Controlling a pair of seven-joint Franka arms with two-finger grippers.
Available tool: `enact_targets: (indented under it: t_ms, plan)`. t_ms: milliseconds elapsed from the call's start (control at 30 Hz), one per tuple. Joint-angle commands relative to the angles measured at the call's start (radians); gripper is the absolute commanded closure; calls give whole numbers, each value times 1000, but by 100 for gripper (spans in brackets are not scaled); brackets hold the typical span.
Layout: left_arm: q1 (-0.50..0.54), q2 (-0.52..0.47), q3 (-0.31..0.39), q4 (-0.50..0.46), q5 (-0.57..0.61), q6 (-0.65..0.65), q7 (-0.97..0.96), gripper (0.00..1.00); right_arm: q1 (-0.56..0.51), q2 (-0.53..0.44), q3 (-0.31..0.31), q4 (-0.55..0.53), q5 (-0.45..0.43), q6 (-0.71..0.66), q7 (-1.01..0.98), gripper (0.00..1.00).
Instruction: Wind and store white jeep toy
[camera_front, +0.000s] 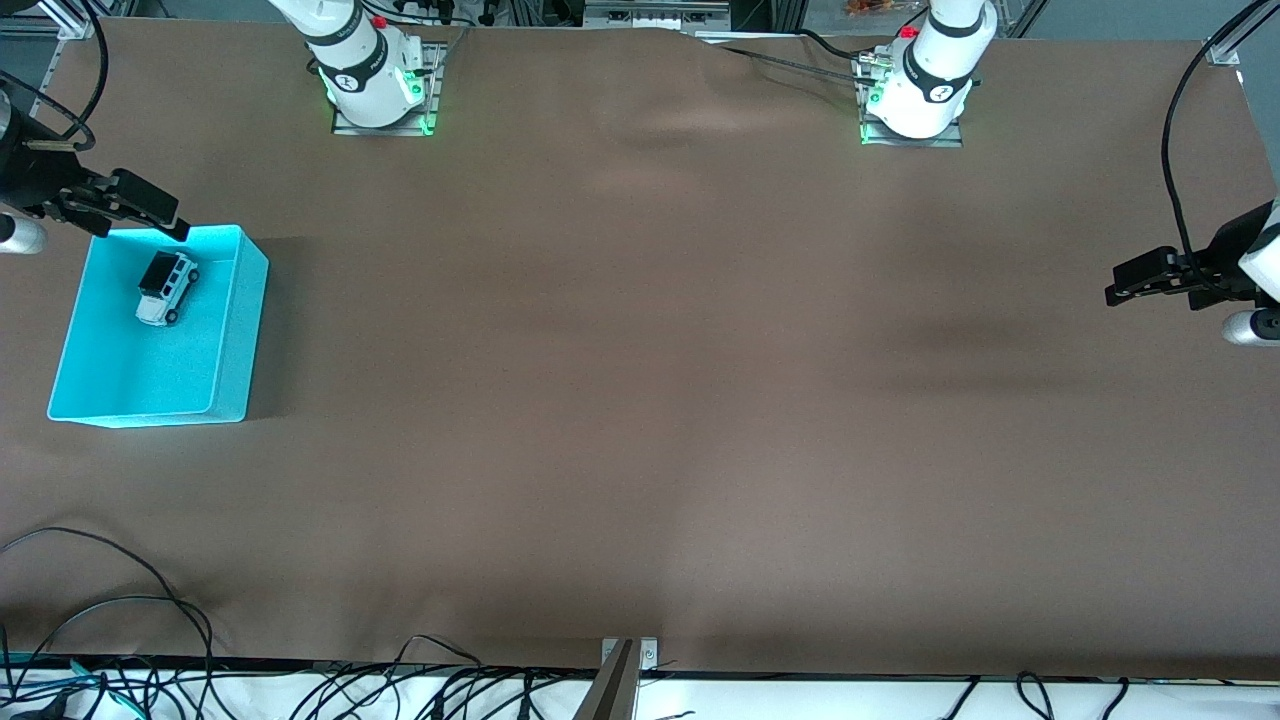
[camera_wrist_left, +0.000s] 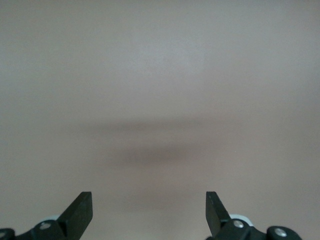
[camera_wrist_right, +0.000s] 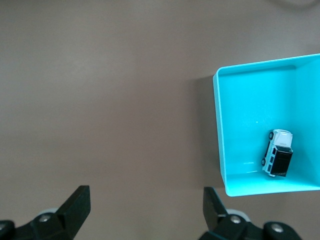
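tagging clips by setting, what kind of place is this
Most likely a robotics lab bench. Two white arms are bolted along one edge of a brown-covered table, loose cables trail off the edge nearest the front camera, and the only props are a turquoise bin holding a white jeep toy.

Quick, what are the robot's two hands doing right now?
Left gripper: open, empty, over bare table.
Right gripper: open, empty, up beside the bin; the jeep sits inside it.
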Motion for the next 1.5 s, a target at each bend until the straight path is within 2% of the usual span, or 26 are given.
enact_targets:
  t_ms: [0,1467]
  plan:
    - [-1,-8,-1,-8,7,-4,14,0,37,-25,-28,-22,-20,8,-14,0]
    - [-1,-6,-1,-8,6,-4,14,0,32,-2,-29,6,-25,8,-20,0]
